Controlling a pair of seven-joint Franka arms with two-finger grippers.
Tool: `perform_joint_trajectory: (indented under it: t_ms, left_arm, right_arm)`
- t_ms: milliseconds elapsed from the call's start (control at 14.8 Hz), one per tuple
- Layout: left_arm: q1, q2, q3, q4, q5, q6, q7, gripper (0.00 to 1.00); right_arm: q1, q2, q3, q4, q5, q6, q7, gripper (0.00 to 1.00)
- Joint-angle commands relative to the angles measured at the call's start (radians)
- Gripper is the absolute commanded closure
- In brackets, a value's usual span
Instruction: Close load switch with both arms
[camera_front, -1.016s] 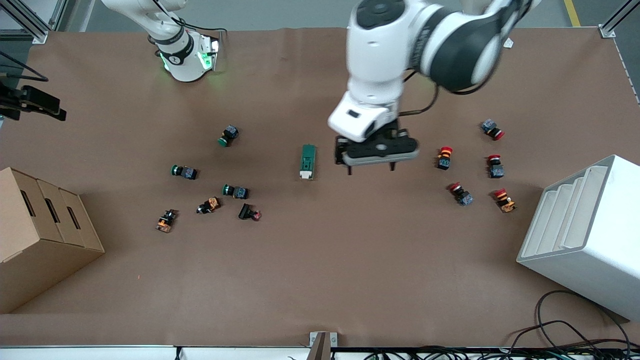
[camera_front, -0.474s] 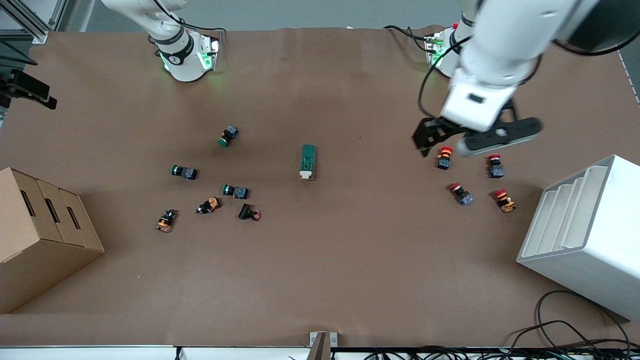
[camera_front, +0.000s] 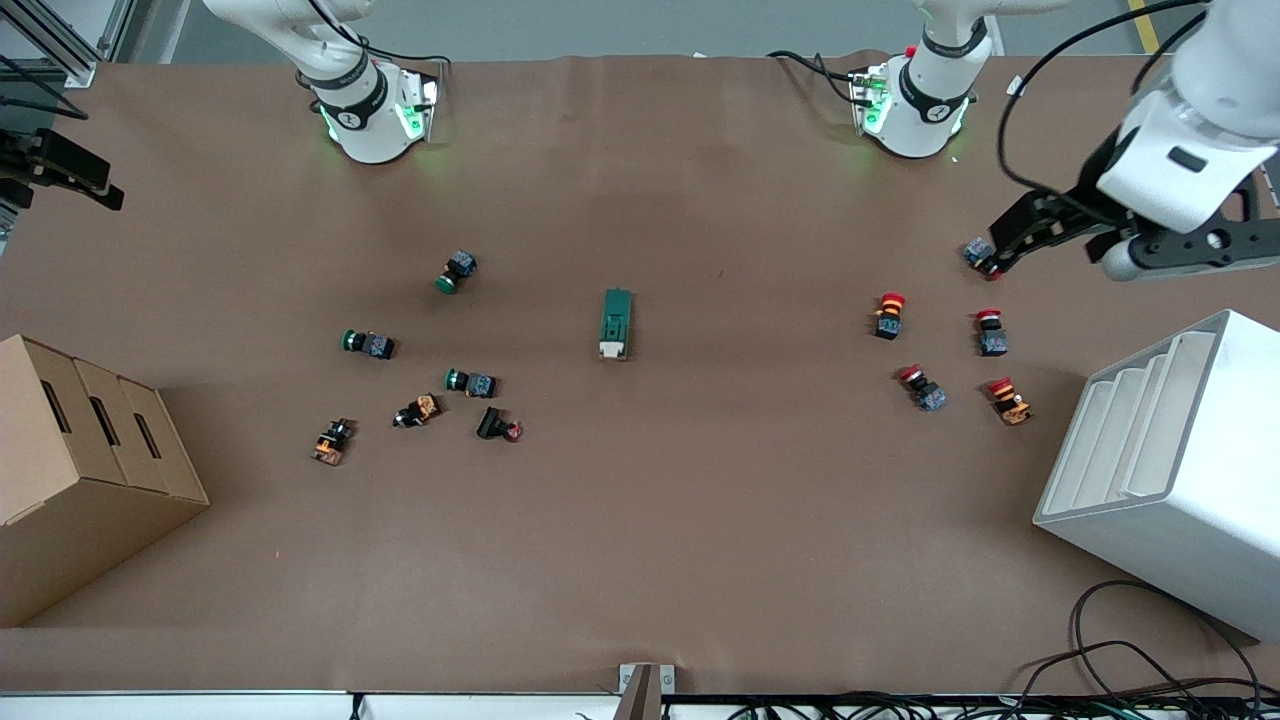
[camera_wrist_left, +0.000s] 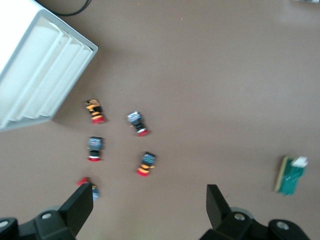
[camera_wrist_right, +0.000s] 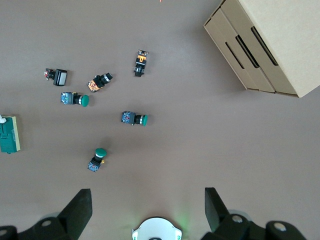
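- Load switch (camera_front: 616, 323) lies alone mid-counter (camera_front: 700, 520), touched by neither arm.
- Long axis runs toward the front camera; white lever end nearer it.
- Left pincer (camera_front: 1040, 240) spread open, empty, high over the red push-buttons (camera_front: 888, 314) at the left arm's end.
- Right pincer (camera_wrist_right: 145, 212) open, empty, above its own base; the right arm waits.
- Risk: the unsupported switch may skid if one arm presses the lever alone.
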Motion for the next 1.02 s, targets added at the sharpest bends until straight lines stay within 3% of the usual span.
perform_joint_trajectory:
  t_ms: [0, 203, 406, 677, 948]
  left_arm:
    - [0.021, -0.091, 0.039, -0.104, -0.017, -0.023, 0.162, 0.0]
    - [0.026, -0.125, 0.09, -0.14, -0.019, -0.051, 0.264, 0.0]
    - [0.027, -0.2, 0.127, -0.236, -0.077, -0.012, 0.296, 0.0]
    - [0.018, -0.264, 0.124, -0.31, -0.073, -0.002, 0.292, 0.0]
    - [0.009, -0.257, 0.107, -0.302, -0.037, 0.008, 0.275, 0.0]
  right_arm:
    - [0.003, -0.031, -0.001, -0.037, 0.004, 0.021, -0.003, 0.0]
    - [0.002, -0.031, -0.001, -0.032, 0.006, 0.022, -0.003, 0.0]
    - [0.002, -0.031, -0.001, -0.032, 0.007, 0.025, -0.003, 0.0]
    - [0.005, -0.031, -0.001, -0.032, 0.007, 0.027, -0.003, 0.0]
    - [0.003, -0.031, -0.001, -0.031, 0.007, 0.027, -0.005, 0.0]
